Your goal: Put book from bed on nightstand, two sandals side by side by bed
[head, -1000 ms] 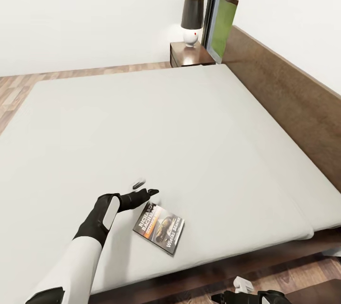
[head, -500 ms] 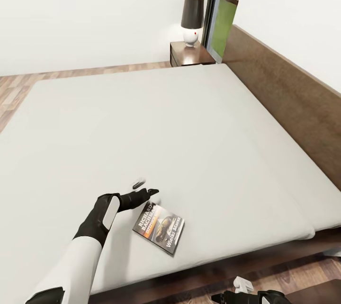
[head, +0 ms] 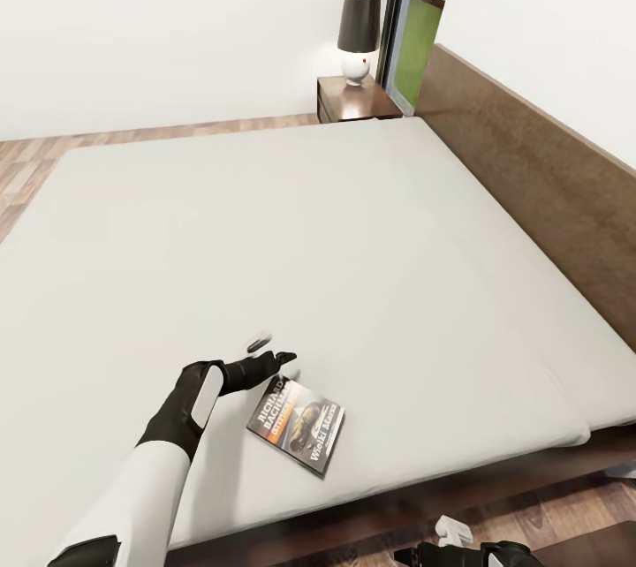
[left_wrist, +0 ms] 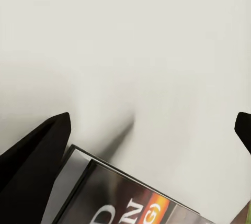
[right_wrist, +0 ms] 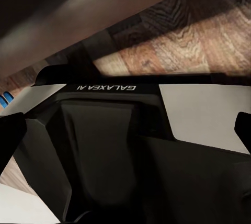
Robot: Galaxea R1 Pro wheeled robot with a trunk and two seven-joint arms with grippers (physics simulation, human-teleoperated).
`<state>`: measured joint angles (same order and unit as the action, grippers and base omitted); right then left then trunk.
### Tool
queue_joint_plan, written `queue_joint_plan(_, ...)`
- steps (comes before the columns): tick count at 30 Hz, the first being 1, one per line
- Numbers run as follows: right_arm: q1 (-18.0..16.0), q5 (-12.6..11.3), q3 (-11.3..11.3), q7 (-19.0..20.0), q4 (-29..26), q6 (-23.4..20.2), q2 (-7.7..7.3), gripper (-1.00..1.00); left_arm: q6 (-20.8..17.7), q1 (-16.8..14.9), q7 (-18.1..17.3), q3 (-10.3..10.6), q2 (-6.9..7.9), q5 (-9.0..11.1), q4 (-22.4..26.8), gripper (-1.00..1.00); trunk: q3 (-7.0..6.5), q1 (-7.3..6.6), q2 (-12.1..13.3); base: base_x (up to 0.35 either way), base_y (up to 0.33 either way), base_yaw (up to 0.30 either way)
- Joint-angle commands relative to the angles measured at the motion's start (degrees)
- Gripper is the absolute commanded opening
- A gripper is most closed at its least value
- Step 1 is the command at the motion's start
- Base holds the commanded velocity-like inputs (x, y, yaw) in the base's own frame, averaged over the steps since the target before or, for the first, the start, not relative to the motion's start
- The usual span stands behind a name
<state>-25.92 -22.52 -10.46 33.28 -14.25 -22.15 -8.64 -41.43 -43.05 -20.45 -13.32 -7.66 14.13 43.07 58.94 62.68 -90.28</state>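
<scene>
**Pale mattress, book near its front edge**

White walls and wood plank floor surround the bed (head: 371,223), whose grey-white mattress spreads wide under the head camera. The book (head: 297,423) lies flat near the mattress's front edge, cover up. The left gripper (head: 267,352) hovers just beside the book's upper corner, fingers spread apart with nothing between them. Far off, by the headboard (head: 539,170), a nightstand (head: 353,102) carries a black-shaded lamp (head: 358,35). The right gripper (head: 468,554) sits low beside the bed frame; whether its fingers are apart I cannot tell.
</scene>
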Motion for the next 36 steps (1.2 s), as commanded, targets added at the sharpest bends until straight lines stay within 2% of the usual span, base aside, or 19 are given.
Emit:
queue_joint_plan(1,-0.01,-0.59,-0.42,-0.01,-0.08,-0.35,-0.06,1.00,-0.40,-0.02,-0.12,-0.30,-0.08,-0.42,0.00,1.00,0.04,0.00,-0.02,0.000,0.000,0.000)
queue_joint_plan(20,-0.01,-0.59,-0.40,0.02,-0.08,-0.35,-0.06,1.00,-0.40,-0.02,-0.12,-0.30,-0.08,-0.42,-0.01,1.00,0.04,0.00,-0.02,0.000,0.000,0.000)
queue_joint_plan(23,-0.01,-0.59,-0.42,0.02,-0.08,-0.35,-0.06,1.00,-0.40,-0.02,-0.08,-0.30,-0.08,-0.40,-0.04,1.00,-0.50,-0.66,1.19,0.000,0.000,0.000)
queue_joint_plan(36,-0.01,-0.59,-0.42,0.01,-0.08,-0.35,-0.06,1.00,-0.40,-0.02,-0.07,-0.30,-0.08,-0.41,-0.06,1.00,-0.68,-0.88,1.59,0.000,0.000,0.000)
